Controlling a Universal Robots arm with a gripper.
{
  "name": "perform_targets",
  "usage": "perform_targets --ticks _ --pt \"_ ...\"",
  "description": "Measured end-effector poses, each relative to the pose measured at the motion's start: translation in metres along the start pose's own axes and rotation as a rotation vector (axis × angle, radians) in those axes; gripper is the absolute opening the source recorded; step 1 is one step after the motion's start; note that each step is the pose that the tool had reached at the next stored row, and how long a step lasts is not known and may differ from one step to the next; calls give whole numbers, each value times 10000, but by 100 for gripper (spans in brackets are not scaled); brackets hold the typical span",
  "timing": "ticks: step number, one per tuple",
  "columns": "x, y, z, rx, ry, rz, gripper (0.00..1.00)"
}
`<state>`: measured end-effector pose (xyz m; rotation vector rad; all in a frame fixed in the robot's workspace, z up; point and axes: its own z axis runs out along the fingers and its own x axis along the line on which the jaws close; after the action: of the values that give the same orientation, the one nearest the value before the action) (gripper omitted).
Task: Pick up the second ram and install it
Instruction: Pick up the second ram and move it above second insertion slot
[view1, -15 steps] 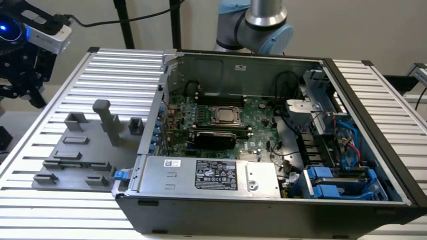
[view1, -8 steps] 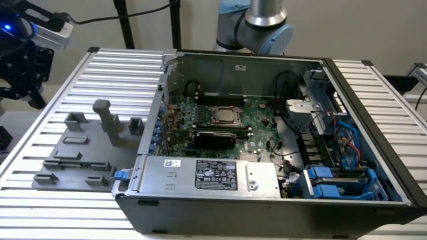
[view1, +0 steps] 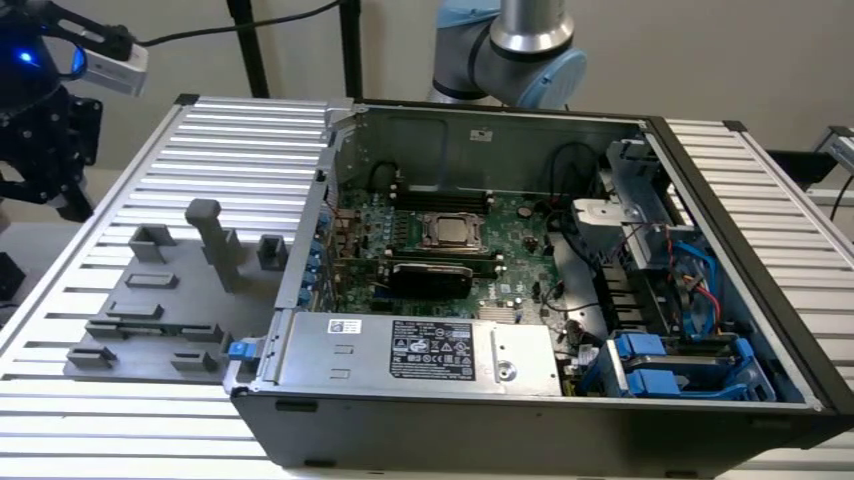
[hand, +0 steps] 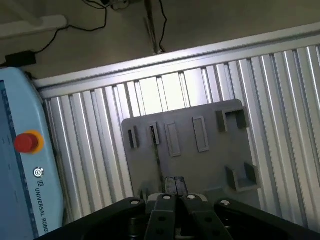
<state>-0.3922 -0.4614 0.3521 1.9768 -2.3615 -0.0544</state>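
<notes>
At the exterior view's left edge, my black metal fingers (view1: 67, 200) are hanging high over the ribbed aluminium counter (view1: 240, 130), well apart from the open grey steel computer case (view1: 481, 150). Near them, the flat grey plastic holder plate (view1: 174, 300) with its raised blocks is lying on the counter just beside the case. Inside the case the large green motherboard (view1: 521, 250) is facing up behind the silver power supply box (view1: 427, 350). I am finding a thin green stick on the plate from here.

In the wrist view I am looking down past my fingers (hand: 171, 185), whose dark pads are pressing together with no gap showing. Nothing is sitting between them. Beyond them the holder plate (hand: 210, 170) is showing a row of narrow slots, and a light-blue control pendant with a red button (hand: 26, 142) is lying at the counter's side. In this view I cannot make out the second ram, the thin, narrow green circuit-board stick, for certain. A dark sliver (hand: 152, 134) in one slot may be its edge.

I am judging the stick to be light, stiff and fragile. It is slim enough to pivot in a loose hold. The place to take it is across its two flat faces near the middle of the upper edge, away from the contacts.
</notes>
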Motion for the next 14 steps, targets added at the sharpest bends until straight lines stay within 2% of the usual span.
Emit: perform_targets --ticks 5,8,14 --pt "0 -4 57 22 56 -823 11" --pt "16 -10 104 27 62 -1003 11" --pt "86 -27 165 77 -57 -1080 11"
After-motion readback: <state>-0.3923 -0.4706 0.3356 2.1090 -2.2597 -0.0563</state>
